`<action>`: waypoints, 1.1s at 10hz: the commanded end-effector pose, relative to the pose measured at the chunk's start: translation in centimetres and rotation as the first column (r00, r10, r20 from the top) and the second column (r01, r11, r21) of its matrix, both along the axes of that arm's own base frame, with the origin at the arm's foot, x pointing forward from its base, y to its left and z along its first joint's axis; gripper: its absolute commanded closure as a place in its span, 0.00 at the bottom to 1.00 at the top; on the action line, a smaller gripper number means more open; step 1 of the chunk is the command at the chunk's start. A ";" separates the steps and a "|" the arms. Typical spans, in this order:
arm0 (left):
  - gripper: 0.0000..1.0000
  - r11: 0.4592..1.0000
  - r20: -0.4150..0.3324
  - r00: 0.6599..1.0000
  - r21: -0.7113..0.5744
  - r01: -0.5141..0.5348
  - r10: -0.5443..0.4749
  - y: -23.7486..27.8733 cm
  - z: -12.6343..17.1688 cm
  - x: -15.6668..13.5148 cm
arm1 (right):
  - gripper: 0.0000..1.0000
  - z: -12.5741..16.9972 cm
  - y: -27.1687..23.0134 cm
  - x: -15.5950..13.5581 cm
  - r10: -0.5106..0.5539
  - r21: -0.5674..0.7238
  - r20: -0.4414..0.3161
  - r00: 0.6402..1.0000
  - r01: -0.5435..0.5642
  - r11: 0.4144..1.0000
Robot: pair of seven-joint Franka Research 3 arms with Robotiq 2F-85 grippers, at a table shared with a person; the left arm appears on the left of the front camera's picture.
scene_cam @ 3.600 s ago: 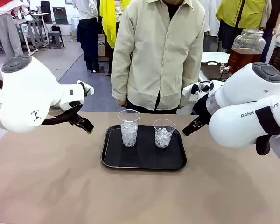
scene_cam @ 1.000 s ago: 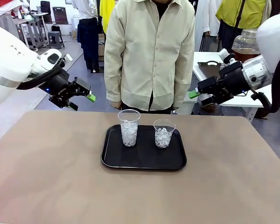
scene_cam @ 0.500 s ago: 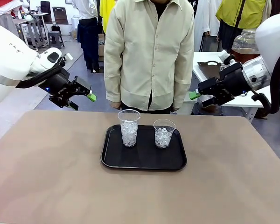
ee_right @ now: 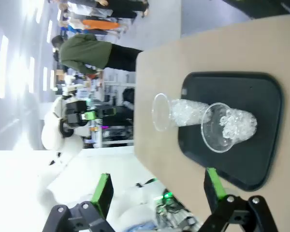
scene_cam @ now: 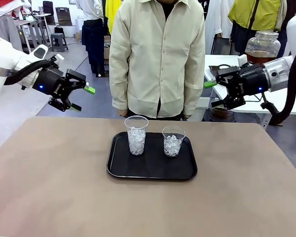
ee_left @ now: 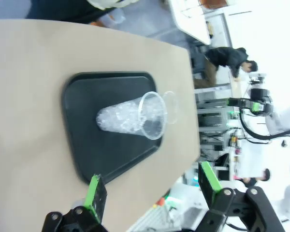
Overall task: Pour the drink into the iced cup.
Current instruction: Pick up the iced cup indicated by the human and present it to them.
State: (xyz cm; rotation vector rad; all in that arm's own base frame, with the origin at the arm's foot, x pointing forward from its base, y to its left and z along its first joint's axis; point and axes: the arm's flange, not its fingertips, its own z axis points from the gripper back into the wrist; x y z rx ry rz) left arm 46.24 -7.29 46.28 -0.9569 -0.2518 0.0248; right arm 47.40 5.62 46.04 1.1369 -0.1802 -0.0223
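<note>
Tan bench [scene_cam: 54, 187], crowded hall behind. Left pincer [scene_cam: 83, 98] and right pincer [scene_cam: 212, 94] both gape empty above the bench's far corners, well apart from the black tray [scene_cam: 153, 175] holding the tall cup [scene_cam: 136, 135] and short cup [scene_cam: 173, 140], both iced. The drink [scene_cam: 254, 60] sits in a glass jar [scene_cam: 261, 42] on a side table behind the right arm. Judged heavy, smooth and breakable, so grip around its body.

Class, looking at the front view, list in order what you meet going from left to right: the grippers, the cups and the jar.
left gripper → taller iced cup → shorter iced cup → right gripper → glass jar of amber drink
</note>
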 end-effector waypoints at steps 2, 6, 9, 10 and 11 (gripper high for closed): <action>0.00 0.977 0.024 0.997 -0.195 0.082 -0.079 1.2 -2.4 2.5 | 0.00 -2.0 -1.6 1.9 0.009 0.160 -0.073 0.997 0.003 0.987; 0.00 0.957 0.016 0.994 -0.271 0.107 -0.106 1.7 -4.7 5.3 | 0.00 -5.0 -3.2 4.2 0.041 0.243 -0.129 0.991 -0.008 0.970; 0.00 0.938 0.003 0.994 -0.329 0.108 -0.113 1.6 -5.3 6.4 | 0.00 -5.8 -3.5 5.3 0.077 0.259 -0.156 0.985 -0.034 0.965; 0.00 0.936 0.001 0.994 -0.336 0.106 -0.112 1.6 -5.3 6.4 | 0.00 -5.9 -3.6 5.5 0.085 0.267 -0.159 0.984 -0.040 0.963; 0.00 0.947 -0.019 0.996 -0.314 0.072 -0.081 1.4 -5.0 6.2 | 0.00 -5.9 -3.6 5.4 0.089 0.274 -0.163 0.983 -0.041 0.961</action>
